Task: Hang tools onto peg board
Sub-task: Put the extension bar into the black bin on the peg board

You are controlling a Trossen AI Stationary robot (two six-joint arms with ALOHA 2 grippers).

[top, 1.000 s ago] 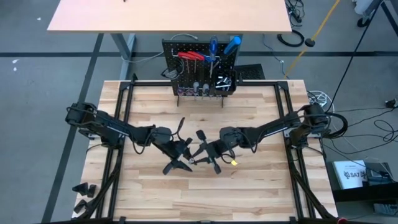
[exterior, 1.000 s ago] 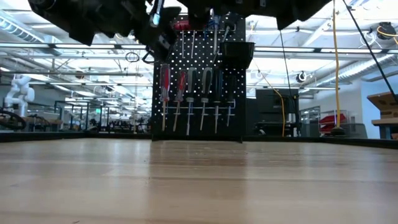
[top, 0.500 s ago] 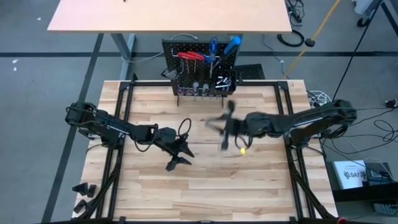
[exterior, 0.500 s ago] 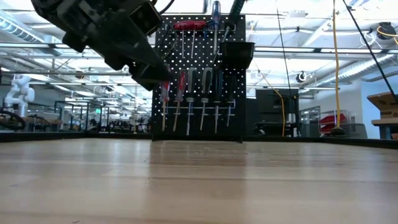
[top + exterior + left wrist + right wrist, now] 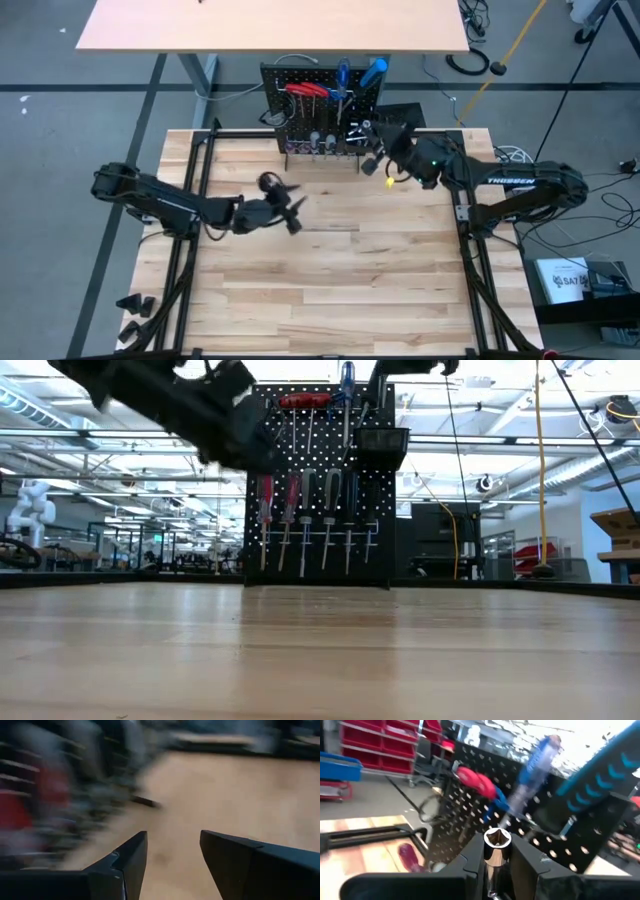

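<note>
- The peg board (image 5: 322, 112) stands upright at the 12 o'clock edge of the wooden surface (image 5: 330, 290); the tools (image 5: 308, 92) hang on it, red-handled ones up top, blue-handled screwdrivers (image 5: 372, 72) beside them, a row of smaller drivers (image 5: 305, 525) lower down; a square black bin (image 5: 384, 448) sits at its upper right in the low view.
- The right gripper (image 5: 372, 140) is up at the board, just in front of the bin side, toward 1 o'clock of the surface; in the right wrist view its fingers (image 5: 465, 870) are clamped on a small silver metal piece (image 5: 496, 842), a socket-like part with a hexagonal opening, held upright between them; a yellow spot (image 5: 390, 183) shows just below this arm.
- The left gripper (image 5: 290, 208) hovers above the surface centre, slightly toward 9 o'clock, well apart from the board; in the left wrist view its fingers (image 5: 125, 865) stand apart with bare wood showing between them, nothing held.
</note>
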